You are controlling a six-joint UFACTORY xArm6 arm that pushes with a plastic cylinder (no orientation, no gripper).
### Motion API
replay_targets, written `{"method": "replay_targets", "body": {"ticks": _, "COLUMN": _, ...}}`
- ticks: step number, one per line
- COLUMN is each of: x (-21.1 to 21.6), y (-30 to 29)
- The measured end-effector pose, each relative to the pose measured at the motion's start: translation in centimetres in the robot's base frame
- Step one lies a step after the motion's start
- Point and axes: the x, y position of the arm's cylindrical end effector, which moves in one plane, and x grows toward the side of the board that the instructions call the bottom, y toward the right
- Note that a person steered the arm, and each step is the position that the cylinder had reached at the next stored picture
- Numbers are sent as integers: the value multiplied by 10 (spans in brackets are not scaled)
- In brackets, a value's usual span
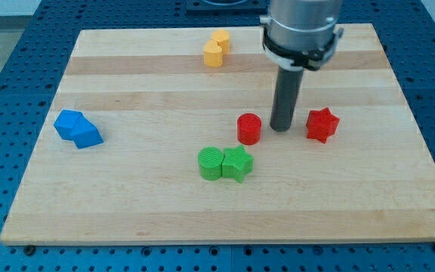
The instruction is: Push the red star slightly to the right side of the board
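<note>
The red star lies on the wooden board right of centre. My tip stands on the board just to the star's left, with a small gap between them. A red cylinder sits close on the tip's left side. The tip is thus between the red cylinder and the red star.
A green cylinder and a green star touch each other below the red cylinder. Two yellow blocks sit together near the view's top. Two blue blocks sit together at the view's left. The board's right edge lies beyond the red star.
</note>
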Motion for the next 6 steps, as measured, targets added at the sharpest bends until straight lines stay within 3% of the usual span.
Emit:
{"method": "replay_targets", "body": {"ticks": 4, "x": -16, "y": 53}}
{"method": "replay_targets", "body": {"ticks": 6, "x": -15, "y": 42}}
